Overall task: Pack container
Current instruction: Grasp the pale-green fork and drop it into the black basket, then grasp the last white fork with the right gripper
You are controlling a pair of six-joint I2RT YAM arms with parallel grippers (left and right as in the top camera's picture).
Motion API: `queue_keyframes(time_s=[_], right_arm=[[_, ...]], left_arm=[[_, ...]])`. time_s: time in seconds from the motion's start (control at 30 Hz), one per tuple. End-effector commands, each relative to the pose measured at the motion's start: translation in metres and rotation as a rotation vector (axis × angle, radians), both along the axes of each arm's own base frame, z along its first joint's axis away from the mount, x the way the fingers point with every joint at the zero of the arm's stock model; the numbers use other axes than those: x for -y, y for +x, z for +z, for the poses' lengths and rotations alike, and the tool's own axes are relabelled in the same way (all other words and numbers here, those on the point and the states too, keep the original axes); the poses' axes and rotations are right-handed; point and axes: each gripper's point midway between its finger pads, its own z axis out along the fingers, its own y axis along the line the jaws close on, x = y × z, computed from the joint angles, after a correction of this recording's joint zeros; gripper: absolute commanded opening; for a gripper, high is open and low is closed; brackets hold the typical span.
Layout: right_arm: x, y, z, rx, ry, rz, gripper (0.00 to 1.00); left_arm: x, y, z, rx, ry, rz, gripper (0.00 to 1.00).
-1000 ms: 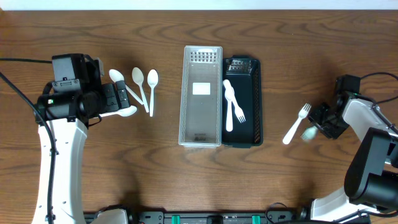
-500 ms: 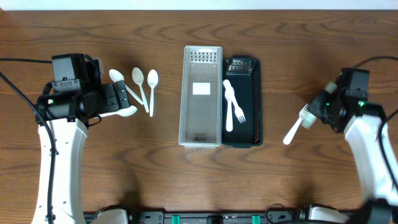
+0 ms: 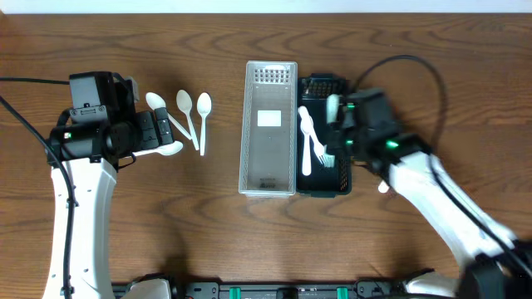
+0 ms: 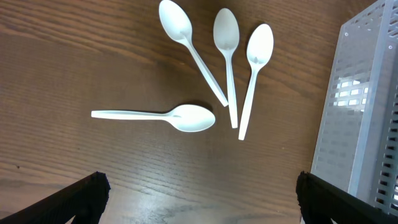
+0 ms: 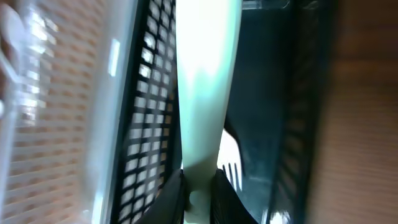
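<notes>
1. The right hand [image 5: 199,194] is clenched on a mint-green plastic fork [image 5: 202,93]. It pinches a narrow part, and the rest of the fork stands out in front of the hand.
2. Directly below this hand is the black tray [image 3: 344,178], where two more forks [image 3: 306,143] already lie. The held fork hangs above them.
3. I judge the fork to be very light and thin. It is stiff, but it may bend or snap under a hard squeeze, and its smooth plastic may swivel between the fingers. A moderate pinch across the handle seems best, with a low release so that the fork does not bounce.
4. The left hand [image 4: 205,199] is released, its fingers wide apart and holding nothing. In front of it four spoons [image 4: 186,118] lie on the tabletop [image 4: 74,56]. The clear tray [image 4: 357,124] is at its right side.
5. The spoons should handle like the fork. They lie flat, so the fingers must come down to the tabletop on both sides of a handle.
</notes>
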Motion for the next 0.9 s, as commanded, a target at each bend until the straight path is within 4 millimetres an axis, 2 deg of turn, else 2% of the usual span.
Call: queue_keyframes(time_s=[0.0,0.03,0.1,0.17,0.23,0.3,0.37,0.43,0.53,0.6,0.67,0.73,0.8,0.87], right_arm=[[-0.007,0.009,-0.032,-0.017,-0.078,0.057,0.11],[-0.006,0.014,-0.033,-0.016,-0.086,0.057,0.2],[-0.003,0.024,-0.021,-0.013,-0.082,0.042,0.36],[0.003,0.034,0.001,0.005,-0.087,0.023,0.54],[0.02,0.043,0.022,0.009,-0.12,-0.029,0.64],[0.049,0.049,0.036,-0.005,-0.173,-0.127,0.67],[0.084,0.051,0.041,-0.031,-0.219,-0.245,0.69],[0.117,0.049,0.038,-0.073,-0.227,-0.336,0.69],[0.154,0.038,0.03,-0.146,-0.228,-0.438,0.64],[0.17,0.03,0.027,-0.183,-0.238,-0.472,0.63],[0.177,0.022,0.024,-0.214,-0.261,-0.475,0.64],[0.184,0.011,0.018,-0.252,-0.308,-0.487,0.68],[0.186,0.0,0.008,-0.293,-0.333,-0.49,0.73],[0.187,-0.009,-0.006,-0.32,-0.336,-0.496,0.74]], left_arm=[[-0.004,0.003,0.004,0.008,0.02,-0.005,0.98],[-0.004,0.003,0.004,0.008,0.02,-0.005,0.98],[-0.004,0.003,0.004,0.008,0.02,-0.005,0.98],[-0.004,0.003,0.004,0.008,0.02,-0.005,0.98],[-0.004,0.003,0.004,0.008,0.02,-0.005,0.98],[-0.004,0.003,0.004,0.008,0.02,-0.005,0.98],[-0.004,0.003,0.004,0.008,0.02,-0.005,0.98],[-0.004,0.003,0.004,0.008,0.02,-0.005,0.98],[-0.004,0.003,0.004,0.008,0.02,-0.005,0.98],[-0.004,0.003,0.004,0.008,0.02,-0.005,0.98],[-0.004,0.003,0.004,0.008,0.02,-0.005,0.98],[-0.004,0.003,0.004,0.008,0.02,-0.005,0.98],[-0.004,0.003,0.004,0.008,0.02,-0.005,0.98],[-0.004,0.003,0.004,0.008,0.02,-0.005,0.98]])
